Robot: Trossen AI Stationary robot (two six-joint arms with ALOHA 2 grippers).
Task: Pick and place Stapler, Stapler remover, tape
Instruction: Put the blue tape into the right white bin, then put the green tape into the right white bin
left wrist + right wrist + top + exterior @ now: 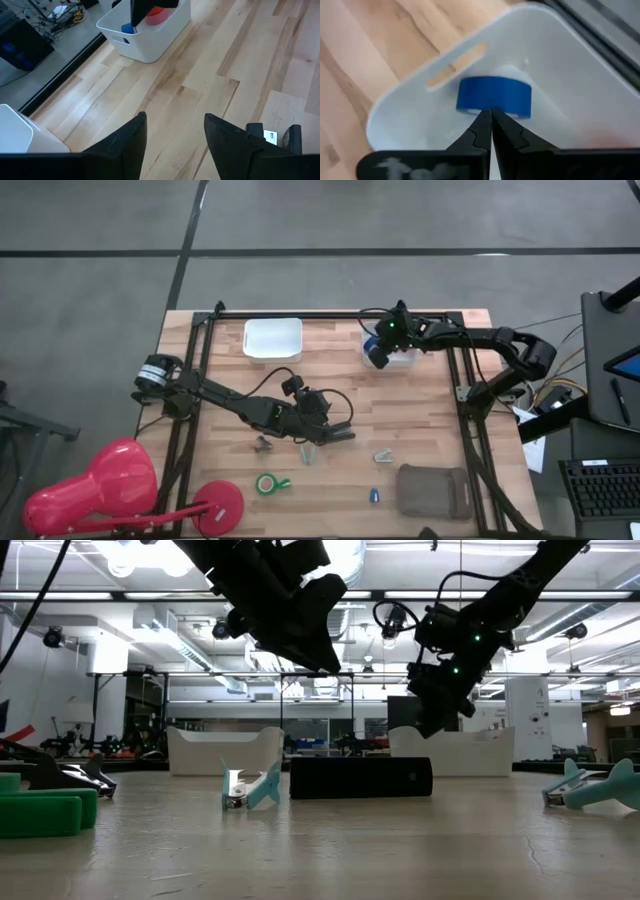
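1. High view: left gripper sits mid-tabletop, over or right at the black stapler, which I can barely separate from the fingers; contact unclear. Stapler's long axis runs roughly parallel to the tabletop's near edge. Around it: a grey staple remover to one side, a teal one just beside it, another further toward the right edge. Green tape roll nearer the near edge, small blue item well to its right, near the grey pouch at the near right corner. Red lamp base at the near left corner.
2. High view: right gripper is over the right white bin at the far edge; a second white bin stands far-centre.
3. Low view: stapler lies flat, broadside on, teal remover close by at one end. Both arms hang above, clear of the tabletop.
4. Left wrist view: fingers spread, nothing between them; the stapler's end shows beside one finger. White bin ahead holds red and blue items.
5. Right wrist view: jaws pressed together, empty, right above the blue tape roll lying in the bin. Whether the tips touch the roll, cannot tell.
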